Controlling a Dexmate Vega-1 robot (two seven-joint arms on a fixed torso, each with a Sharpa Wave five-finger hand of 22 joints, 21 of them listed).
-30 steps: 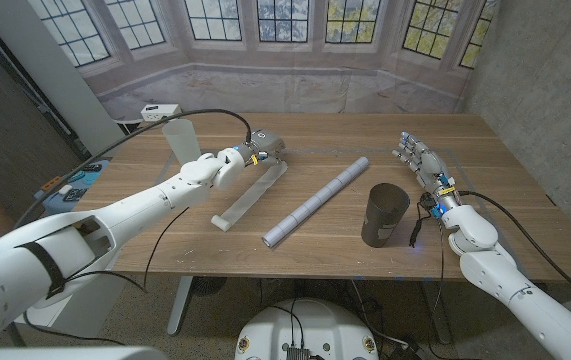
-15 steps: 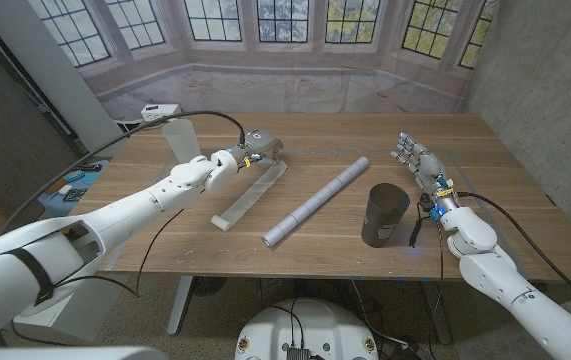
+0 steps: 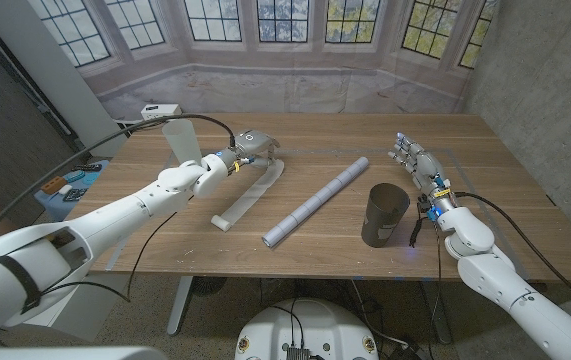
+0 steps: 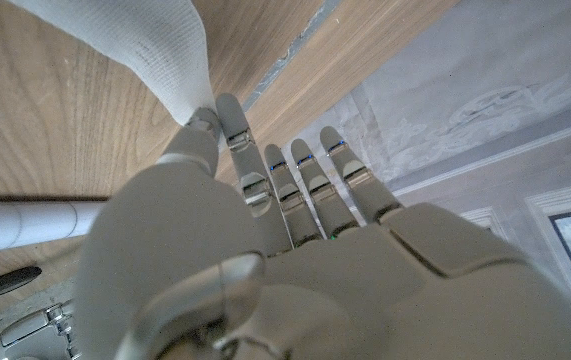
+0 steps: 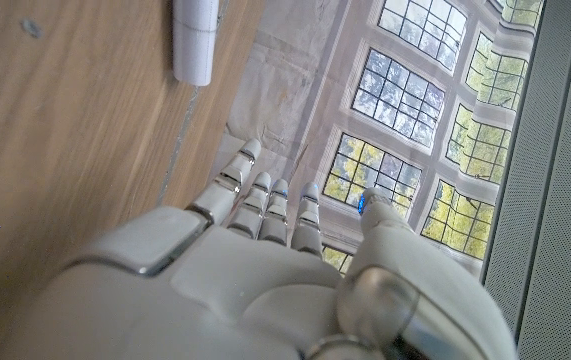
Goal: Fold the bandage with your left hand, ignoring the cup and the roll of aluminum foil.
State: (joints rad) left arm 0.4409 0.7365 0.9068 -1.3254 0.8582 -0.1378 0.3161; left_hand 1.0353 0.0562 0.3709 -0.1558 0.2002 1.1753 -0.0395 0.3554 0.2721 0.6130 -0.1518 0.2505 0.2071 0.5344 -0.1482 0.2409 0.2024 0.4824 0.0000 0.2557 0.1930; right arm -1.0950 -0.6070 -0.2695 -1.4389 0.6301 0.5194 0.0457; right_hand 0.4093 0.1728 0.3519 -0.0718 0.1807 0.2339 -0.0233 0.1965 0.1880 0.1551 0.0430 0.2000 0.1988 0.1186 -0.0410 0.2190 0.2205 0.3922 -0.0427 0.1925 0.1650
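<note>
**Bandage pinched at its far end by the left hand**

The bandage (image 3: 249, 193) lies as a long white strip on the wooden table (image 3: 215, 250), running diagonally from a near end toward the robot up to a far end by the left hand (image 3: 248, 148). That hand sits over the strip's far end; in the left wrist view the thumb and a fingertip (image 4: 227, 112) meet on a gathered corner of the white fabric (image 4: 145, 45) — a pinch — while the other fingers reach out straight, close side by side. The cloth fans out wide from the pinched point.

Just to the right of the bandage, and roughly parallel to it, lies the roll of aluminum foil (image 3: 316, 200), apart from the strip. Right of the roll stands the dark cup (image 3: 385, 214), upright, near the table's front edge.

The right hand (image 3: 413, 160) is at the table's right side, beyond the cup and apart from it, holding nothing, its fingers extended and slightly spread. The right wrist view shows those fingers (image 5: 255, 200) straight, with one end of the foil roll (image 5: 197, 35) on the wood ahead.
</note>
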